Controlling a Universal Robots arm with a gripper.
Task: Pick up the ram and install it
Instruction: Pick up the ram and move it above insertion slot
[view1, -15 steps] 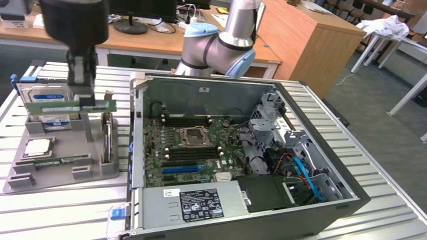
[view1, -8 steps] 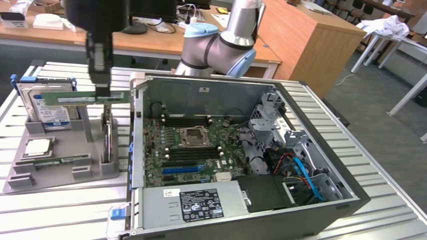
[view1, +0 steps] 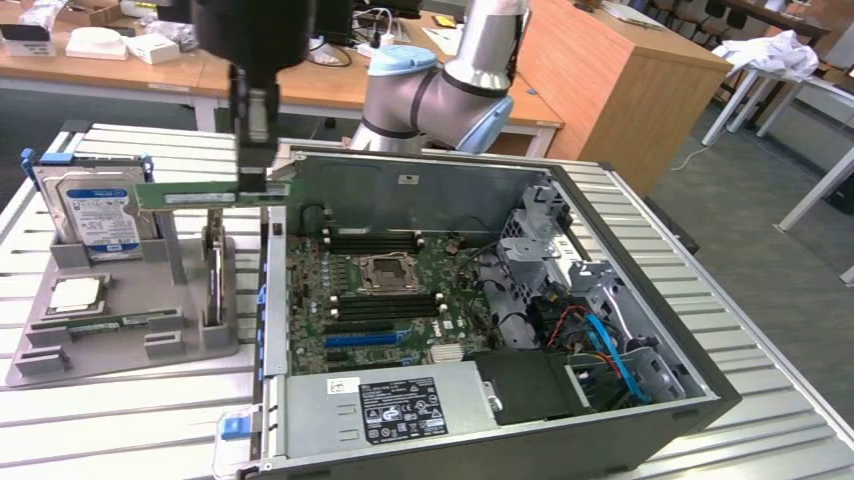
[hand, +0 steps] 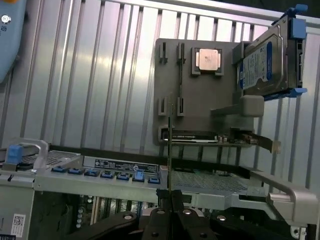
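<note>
Overhead, claw (view1: 254, 182) grips ram (view1: 187, 196) above slatted table (view1: 127, 425), wooden desks (view1: 147, 78) behind.

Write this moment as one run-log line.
gripper: shut on ram | ram: level, in air by case edge | installed: not yet

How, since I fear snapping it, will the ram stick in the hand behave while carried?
The ram stick juts level from the hand without drooping, so it is probably stiff and light. Edge-on in the wrist view it looks very thin, so likely fragile if bent sideways. Gripped toward one end, it might pivot if bumped.
</note>
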